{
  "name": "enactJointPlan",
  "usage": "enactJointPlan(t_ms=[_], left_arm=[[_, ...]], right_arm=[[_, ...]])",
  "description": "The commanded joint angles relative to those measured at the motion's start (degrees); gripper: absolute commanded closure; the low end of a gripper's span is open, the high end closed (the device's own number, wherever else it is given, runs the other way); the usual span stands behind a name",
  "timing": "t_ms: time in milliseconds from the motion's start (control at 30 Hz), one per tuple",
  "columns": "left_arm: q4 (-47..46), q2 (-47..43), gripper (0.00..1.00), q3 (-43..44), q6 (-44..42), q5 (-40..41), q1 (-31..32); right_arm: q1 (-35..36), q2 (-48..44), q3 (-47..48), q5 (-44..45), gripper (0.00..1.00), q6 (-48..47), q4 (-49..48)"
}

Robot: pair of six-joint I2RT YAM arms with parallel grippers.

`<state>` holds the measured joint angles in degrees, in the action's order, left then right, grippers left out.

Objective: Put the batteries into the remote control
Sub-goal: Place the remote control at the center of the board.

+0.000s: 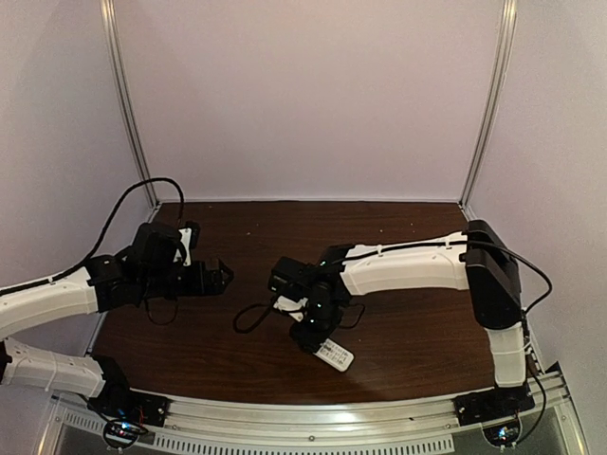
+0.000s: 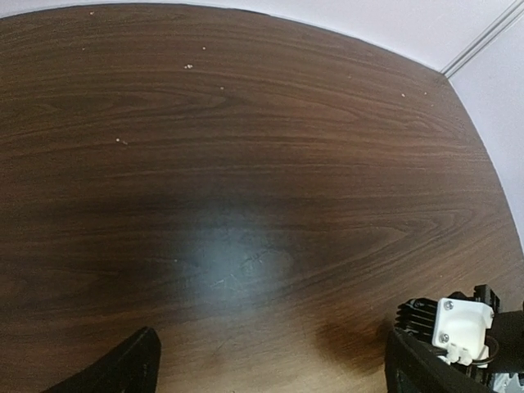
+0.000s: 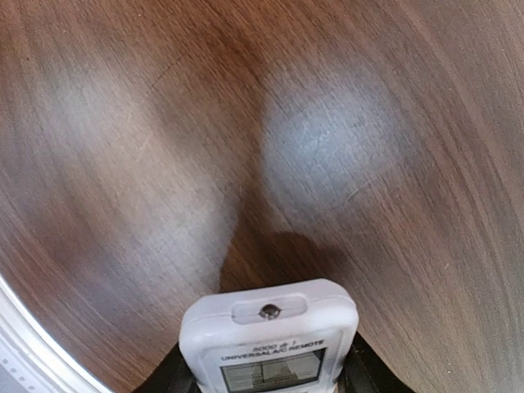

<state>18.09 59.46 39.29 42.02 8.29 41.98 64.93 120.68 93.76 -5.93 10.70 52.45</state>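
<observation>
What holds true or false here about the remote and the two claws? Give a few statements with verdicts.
1. The right claw grips the remote. True.
2. The remote shows its plain back to the right wrist camera. False: its display and printed front face that camera.
3. The left claw is shut on a battery. False: its fingers stand wide apart with only bare table between them.
4. The left claw is apart from the remote. True.
</observation>
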Motion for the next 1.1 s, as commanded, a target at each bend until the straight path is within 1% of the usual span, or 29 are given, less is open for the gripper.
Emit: enactJointPlan(t_ms=[0,100,167,367,433,467,633,800,933,1000,1067], left_arm=[[-0.92,0.38,0.03,-1.44,0.14,-0.15,-0.91],[-1.24,0.61,0.03,-1.57,0.02,-0.37,-1.17],[-1.42,0.82,0.02,-1.58,-0.05,-0.38,-1.19],[-2.51,1.96,0.02,-1.5,-0.85,-2.16,-1.38],[-3.06,2.45,0.03,-1.45,-1.09,-3.43,-1.52],[-3.3,2.67,0.03,-1.41,-1.28,-4.0,-1.61],[-2.99,3.16,0.03,-0.1,-2.41,-5.19,-2.03],[-0.43,4.7,0.03,4.21,-5.31,-5.51,-2.48],[0.81,7.65,0.03,9.76,-8.88,-7.25,-3.11],[1.82,10.29,0.03,13.53,-10.87,-8.21,-3.21],[2.92,12.61,0.03,17.74,-13.14,-8.29,-3.22]], right_arm=[[0.51,3.27,1.51,0.75,0.69,-0.32,1.62],[0.54,4.34,2.32,0.5,0.69,-0.34,1.72],[0.51,4.95,2.92,0.25,0.66,-0.36,2.0],[0.54,5.41,3.28,-1.03,0.48,-0.62,1.9],[0.55,5.02,3.07,-1.91,0.38,-0.64,1.49],[0.55,4.88,2.94,-2.28,0.35,-0.54,1.29],[0.5,3.13,2.86,-3.39,0.27,-0.03,-0.38],[-0.5,-1.65,1.53,-5.7,0.2,0.8,-4.27],[-2.82,-8.67,-2.68,-6.53,0.13,1.82,-10.36],[-4.73,-12.86,-6.19,-7.1,0.05,2.91,-14.46],[-6.94,-17.13,-10.04,-7.78,0.01,4.18,-18.43]])
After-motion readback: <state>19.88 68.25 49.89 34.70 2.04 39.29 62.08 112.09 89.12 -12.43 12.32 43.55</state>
